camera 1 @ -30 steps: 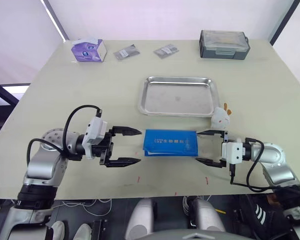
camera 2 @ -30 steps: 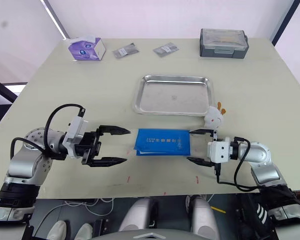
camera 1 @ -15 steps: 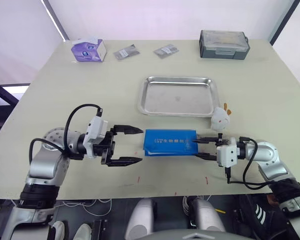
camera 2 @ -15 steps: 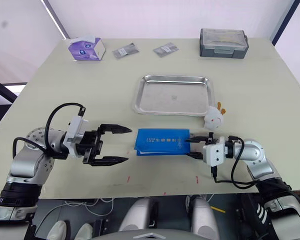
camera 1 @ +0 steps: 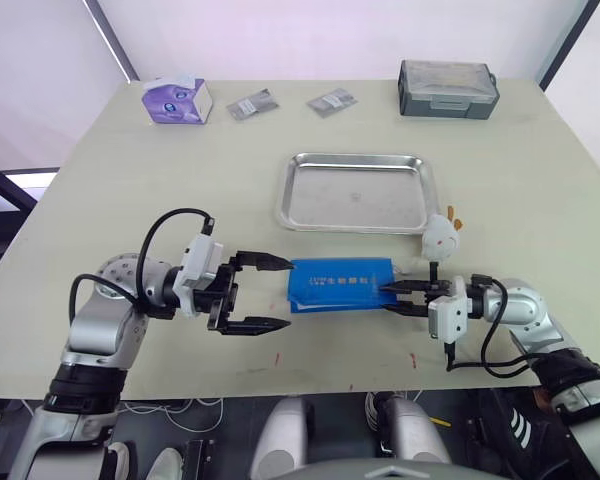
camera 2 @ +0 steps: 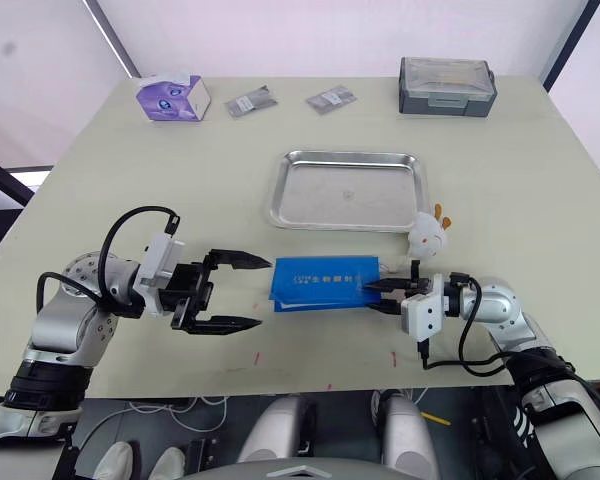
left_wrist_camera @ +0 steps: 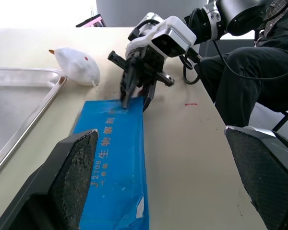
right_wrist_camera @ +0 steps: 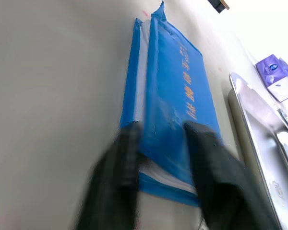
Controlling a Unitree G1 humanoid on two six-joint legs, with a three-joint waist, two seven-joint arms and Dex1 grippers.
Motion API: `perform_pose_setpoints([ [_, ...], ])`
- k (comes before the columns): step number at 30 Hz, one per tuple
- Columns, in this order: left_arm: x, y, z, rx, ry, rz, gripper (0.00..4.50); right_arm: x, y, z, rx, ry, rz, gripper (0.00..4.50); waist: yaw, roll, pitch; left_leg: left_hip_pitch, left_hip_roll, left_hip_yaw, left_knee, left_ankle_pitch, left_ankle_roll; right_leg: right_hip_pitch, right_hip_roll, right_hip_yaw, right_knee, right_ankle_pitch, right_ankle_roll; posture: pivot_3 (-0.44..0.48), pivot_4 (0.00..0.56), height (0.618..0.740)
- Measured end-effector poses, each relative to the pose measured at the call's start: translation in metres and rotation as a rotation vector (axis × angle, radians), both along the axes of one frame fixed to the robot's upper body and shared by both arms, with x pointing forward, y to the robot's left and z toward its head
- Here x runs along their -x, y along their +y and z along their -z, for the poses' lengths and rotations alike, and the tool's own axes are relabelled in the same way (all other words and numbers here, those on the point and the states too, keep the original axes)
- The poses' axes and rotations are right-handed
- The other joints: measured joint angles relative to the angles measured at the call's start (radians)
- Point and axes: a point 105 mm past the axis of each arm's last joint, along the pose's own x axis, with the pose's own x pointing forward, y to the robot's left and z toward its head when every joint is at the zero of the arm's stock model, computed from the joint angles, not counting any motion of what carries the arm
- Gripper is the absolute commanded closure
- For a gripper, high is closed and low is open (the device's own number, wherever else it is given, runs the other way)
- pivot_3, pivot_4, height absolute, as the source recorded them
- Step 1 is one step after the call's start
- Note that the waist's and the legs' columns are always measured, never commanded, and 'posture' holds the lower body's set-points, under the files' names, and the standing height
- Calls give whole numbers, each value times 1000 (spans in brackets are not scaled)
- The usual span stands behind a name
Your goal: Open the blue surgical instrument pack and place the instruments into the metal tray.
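Observation:
The blue surgical instrument pack [camera 1: 340, 283] lies flat on the table, just in front of the metal tray [camera 1: 355, 157]. My right gripper [camera 1: 390, 299] is at the pack's right end, its two fingers [right_wrist_camera: 125, 163] closed on that edge over the grey-white lining. The left wrist view shows this grip [left_wrist_camera: 133, 100] on the far end of the pack [left_wrist_camera: 113, 158]. My left gripper [camera 1: 283, 294] hovers wide open at the pack's left end, its upper finger close to the pack's corner. The tray holds nothing. The instruments are hidden.
A small white toy animal [camera 1: 440, 236] sits by the tray's near right corner, close to my right gripper. At the table's far edge are a dark grey lidded box [camera 1: 448, 88], two grey foil packets [camera 1: 253, 104] and a purple tissue box [camera 1: 177, 100].
My right gripper moved left to the pack's right end and closed from wide open onto its edge. My left gripper edged right toward the pack, still open.

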Motion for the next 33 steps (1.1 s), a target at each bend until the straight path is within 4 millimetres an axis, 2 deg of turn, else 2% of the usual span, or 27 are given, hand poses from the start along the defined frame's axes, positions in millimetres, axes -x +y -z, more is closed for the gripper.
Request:
perform_pose_setpoints([
  [13, -1, -1, -2, 4, -8, 4, 0, 2, -5, -8, -27, -13, -11, 4424, 1, 0, 0, 0, 0, 0, 0, 0, 0, 0, 0, 0, 0, 0, 0, 0, 150, 727],
  [20, -4, -3, -3, 22, -17, -16, 0, 6, -10, -18, -76, 164, 13, 4424, 1, 0, 0, 0, 0, 0, 0, -1, 1, 0, 0, 0, 0, 0, 0, 0, 150, 727],
  [24, -6, -4, -3, 32, -27, -39, 0, 7, -6, -23, -127, 354, 15, 4424, 2, 0, 0, 0, 0, 0, 0, -1, 2, 0, 0, 0, 0, 0, 0, 0, 150, 727],
  [28, -14, 4, -1, 42, -20, -109, 0, 1, -8, -30, -180, 519, 46, 4424, 2, 0, 0, 0, 0, 0, 0, -1, 2, 0, 0, 0, 0, 0, 0, 0, 150, 727],
  [33, -21, 14, 1, 63, -7, -178, 0, -8, -7, -37, -183, 637, 46, 4424, 2, 0, 0, 0, 0, 0, 0, -1, 2, 0, 0, 0, 0, 0, 0, 0, 150, 727],
])
